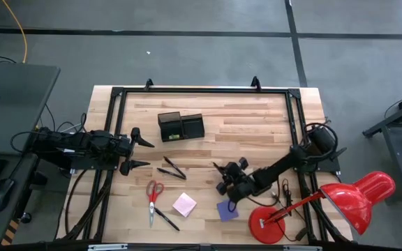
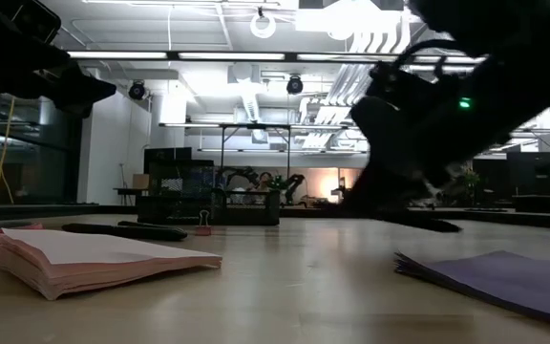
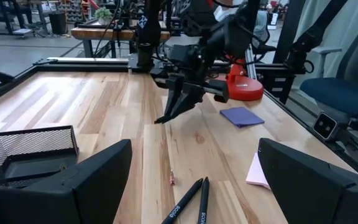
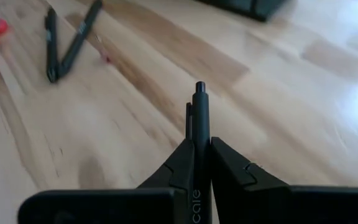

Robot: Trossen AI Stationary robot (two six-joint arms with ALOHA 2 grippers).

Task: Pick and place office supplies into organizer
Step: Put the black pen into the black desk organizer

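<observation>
My right gripper [image 1: 223, 174] sits mid-table, shut on a thin black pen [image 4: 199, 118]. My left gripper [image 1: 142, 152] waits open at the table's left, above the wood. The black mesh organizer [image 1: 181, 127] stands toward the far edge. Two more pens [image 1: 172, 169] lie crossed at one end between the grippers. Near the front edge lie the red-handled scissors [image 1: 153, 195], another pen [image 1: 166, 219], the pink pad [image 1: 184, 204] and the purple pad [image 1: 227, 210]. My right gripper pinches the pen's barrel [image 4: 199, 134] between its two fingers [image 4: 232, 168]. The pen lies along the fingers, and its free end [image 4: 199, 87] sticks out past the fingertips. In the left wrist view the pen [image 3: 169, 112] slants down toward the table.
A red desk lamp stands at the near right corner: its round base [image 1: 267, 226] is beside the purple pad and its head [image 1: 365, 199] hangs past the table's right edge. A black frame [image 1: 201, 90] runs along the far edge and the sides. Bare wood lies between the organizer and my right gripper.
</observation>
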